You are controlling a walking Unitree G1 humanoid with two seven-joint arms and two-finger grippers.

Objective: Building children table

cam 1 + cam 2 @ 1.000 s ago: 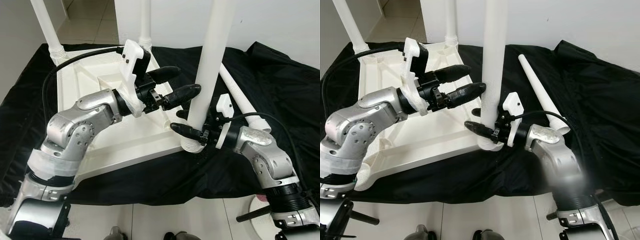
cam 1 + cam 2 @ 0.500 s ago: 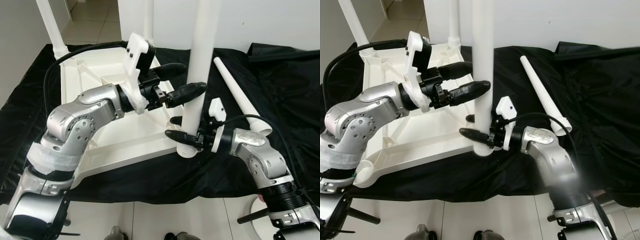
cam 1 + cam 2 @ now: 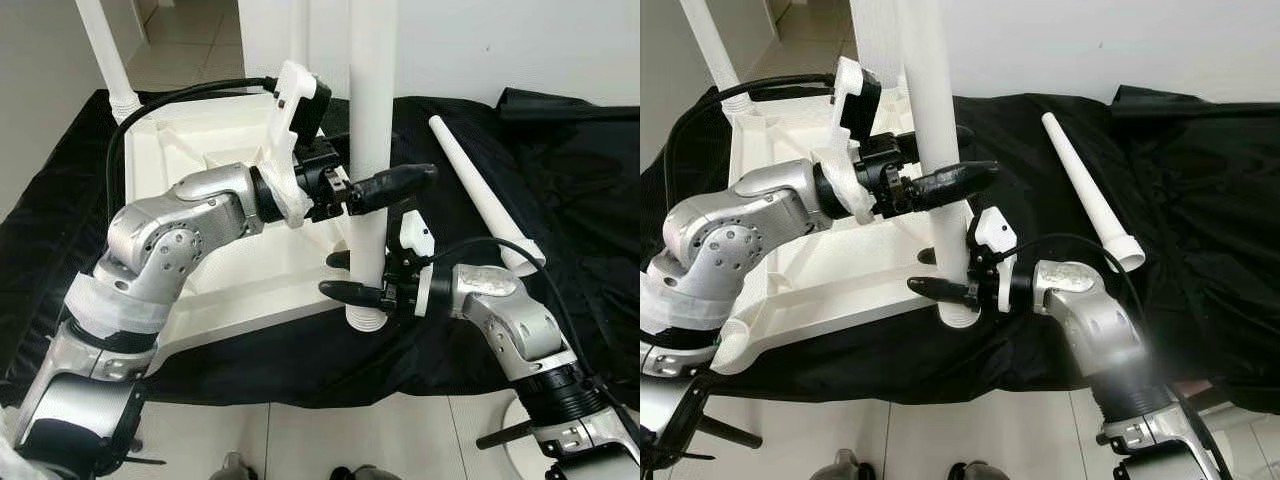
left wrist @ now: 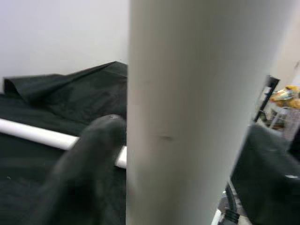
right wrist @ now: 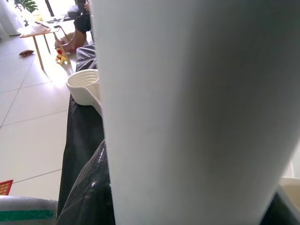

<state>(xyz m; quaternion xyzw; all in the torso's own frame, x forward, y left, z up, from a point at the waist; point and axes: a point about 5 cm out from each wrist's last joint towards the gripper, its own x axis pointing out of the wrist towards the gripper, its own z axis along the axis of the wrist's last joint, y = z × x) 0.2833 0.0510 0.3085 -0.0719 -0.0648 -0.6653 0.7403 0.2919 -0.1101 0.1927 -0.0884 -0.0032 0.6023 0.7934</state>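
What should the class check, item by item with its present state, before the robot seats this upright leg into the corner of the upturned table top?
1. Left gripper grips the upright leg high up: not yet.
2. Right gripper clasps the leg's lower end: ok.
3. Leg stands near vertical: ok.
4. Leg's ribbed end seated in the table top corner socket: cannot tell.
5. Spare leg lies apart on the black cloth: ok.

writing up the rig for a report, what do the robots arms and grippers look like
Both arms are brushed silver metal with rounded joint housings and black collars. The left arm has a white band around its upper segment. Each ends in a white plastic wrist block fed by a black cable, and a gripper of two long, tapering black fingers: left gripper, right gripper.
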